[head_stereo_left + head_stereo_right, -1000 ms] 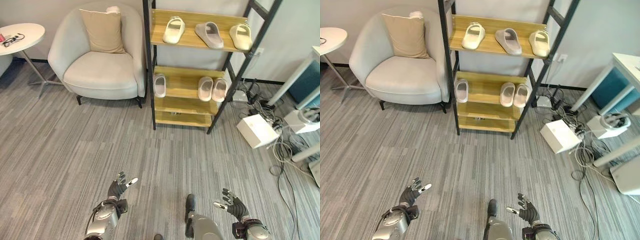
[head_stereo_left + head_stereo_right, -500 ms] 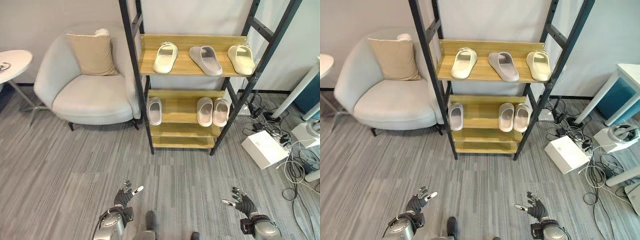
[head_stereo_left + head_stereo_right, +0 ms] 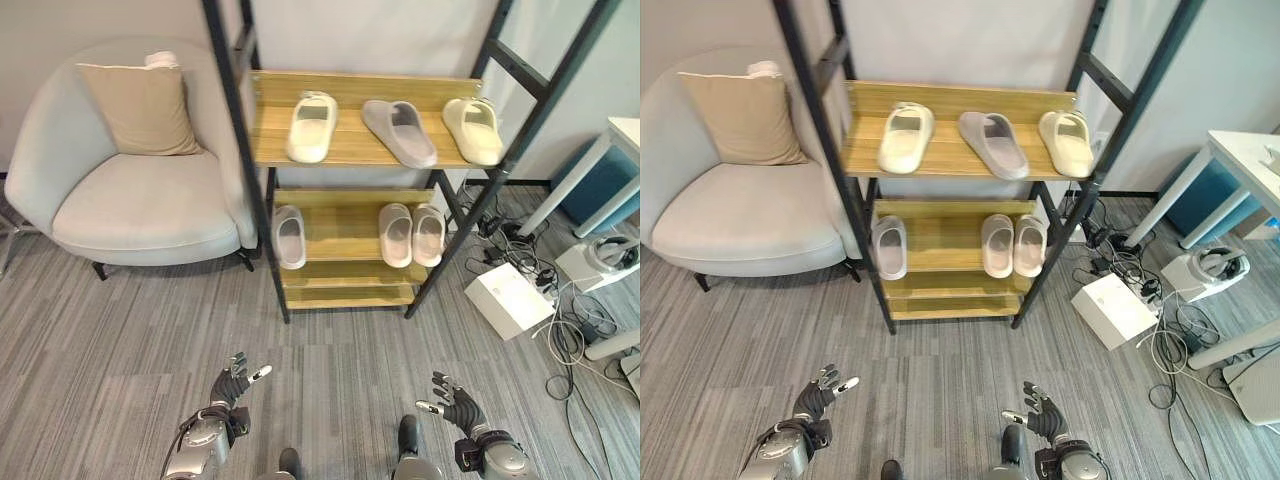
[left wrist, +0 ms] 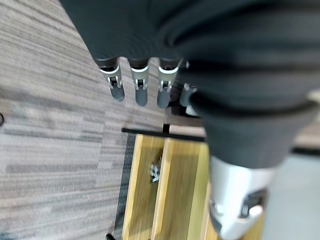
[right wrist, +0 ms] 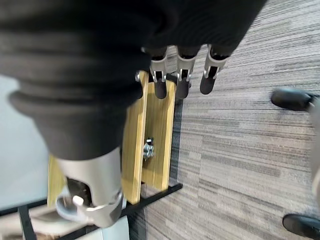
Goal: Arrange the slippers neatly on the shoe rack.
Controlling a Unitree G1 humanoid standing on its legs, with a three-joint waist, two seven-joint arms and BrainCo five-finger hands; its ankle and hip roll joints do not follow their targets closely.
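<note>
1. Both robot hands, left [image 3: 232,383] and right [image 3: 455,408], are held low over the floor, fingers spread, grasping nothing.
2. Slippers sit on the shoe rack [image 3: 352,150]: grey slipper [image 3: 399,130] angled, lone slipper [image 3: 289,235] apart.
3. Neighbours may be knocked off if a reach is misjudged.

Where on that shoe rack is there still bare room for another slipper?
On the middle shelf, bare wood lies between the lone left slipper and the touching pair at right. The bottom shelf looks bare. The top shelf is crowded: three slippers, narrow gaps.

Shoe rack [image 3: 350,150]: three slippers [image 3: 397,130] top shelf, three middle.
</note>
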